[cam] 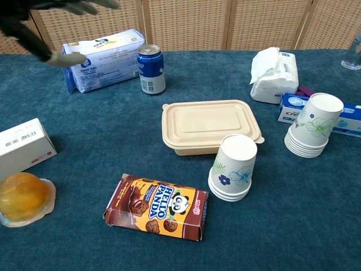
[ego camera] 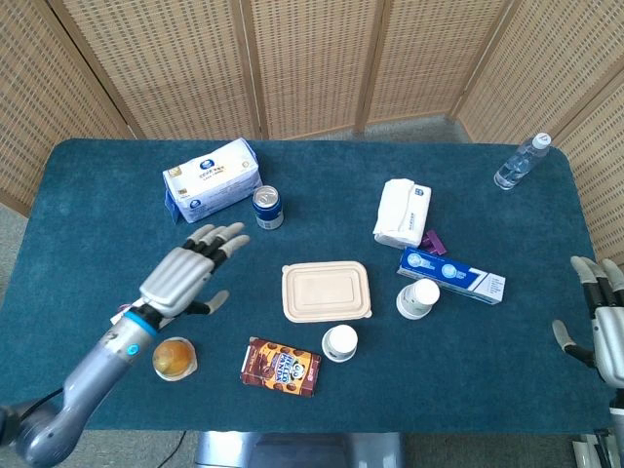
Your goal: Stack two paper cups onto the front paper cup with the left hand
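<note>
Fingers on your left hand (ego camera: 185,276) are spread apart and hold nothing; it hovers over the left part of the table (ego camera: 88,195), above the white carton (cam: 22,145) and near the orange jelly cup (ego camera: 174,357). Your right hand (ego camera: 606,327) shows only at the right edge of the head view, fingers apart, empty.

Front paper cup stack (cam: 232,167) stands upside down just in front of the beige lidded container (cam: 208,125) — touching or nearly touching its front right corner, you cannot tell which. The second cup stack (cam: 313,125) stands just in front of the blue-and-white toothpaste box (ego camera: 451,274), well to the right.

Between the front stack and the jelly cup lies the Hello Panda box (cam: 157,206). Farther back stand the blue can (cam: 151,69) and the tissue pack (cam: 101,58) — side by side.
</note>
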`<state>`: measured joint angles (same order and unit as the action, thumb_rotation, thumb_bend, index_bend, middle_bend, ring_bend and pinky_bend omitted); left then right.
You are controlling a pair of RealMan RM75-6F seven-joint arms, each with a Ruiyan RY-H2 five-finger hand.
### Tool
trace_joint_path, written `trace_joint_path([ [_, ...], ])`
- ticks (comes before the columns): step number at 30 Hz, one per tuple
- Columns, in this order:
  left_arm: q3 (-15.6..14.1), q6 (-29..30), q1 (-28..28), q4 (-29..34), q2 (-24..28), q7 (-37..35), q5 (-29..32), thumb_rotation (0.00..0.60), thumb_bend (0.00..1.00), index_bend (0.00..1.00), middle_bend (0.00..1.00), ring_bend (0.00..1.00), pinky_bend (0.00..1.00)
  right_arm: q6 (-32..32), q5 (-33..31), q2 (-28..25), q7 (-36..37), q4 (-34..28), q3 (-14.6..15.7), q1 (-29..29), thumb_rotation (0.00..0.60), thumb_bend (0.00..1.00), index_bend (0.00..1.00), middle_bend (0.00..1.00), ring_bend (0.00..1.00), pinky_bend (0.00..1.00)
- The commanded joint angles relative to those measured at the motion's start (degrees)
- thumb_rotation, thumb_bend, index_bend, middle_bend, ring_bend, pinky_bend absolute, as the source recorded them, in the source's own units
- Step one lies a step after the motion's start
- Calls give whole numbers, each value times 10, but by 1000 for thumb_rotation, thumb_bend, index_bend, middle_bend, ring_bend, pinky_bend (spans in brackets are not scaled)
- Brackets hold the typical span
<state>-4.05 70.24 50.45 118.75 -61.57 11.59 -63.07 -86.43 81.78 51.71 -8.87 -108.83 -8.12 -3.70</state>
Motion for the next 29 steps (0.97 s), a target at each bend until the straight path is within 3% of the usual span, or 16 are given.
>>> trace_joint_path([
  [1,-23,58,-66,12,20,-19,-57,600,445,0,0,0,53,11,-2,2,-12,-1,0,-8,600,371,0,132,0,251],
  [7,-55,132,-157,9,35,-24,-123,600,446,0,0,0,53,36,-15,2,-48,-12,5,-21,600,372,0,90,0,214],
  [15,-83,198,-263,-9,43,-24,-163,600,445,0,0,0,50,24,-31,18,-82,-12,4,-21,600,372,0,89,0,182],
  [21,-77,218,-311,-24,41,-41,-183,600,446,0,0,0,48,24,-30,19,-85,-13,4,-24,600,371,0,88,0,182],
  [29,-51,197,-326,-29,37,-40,-191,600,445,0,0,0,47,24,-27,20,-88,-19,4,-28,600,372,0,89,0,182],
])
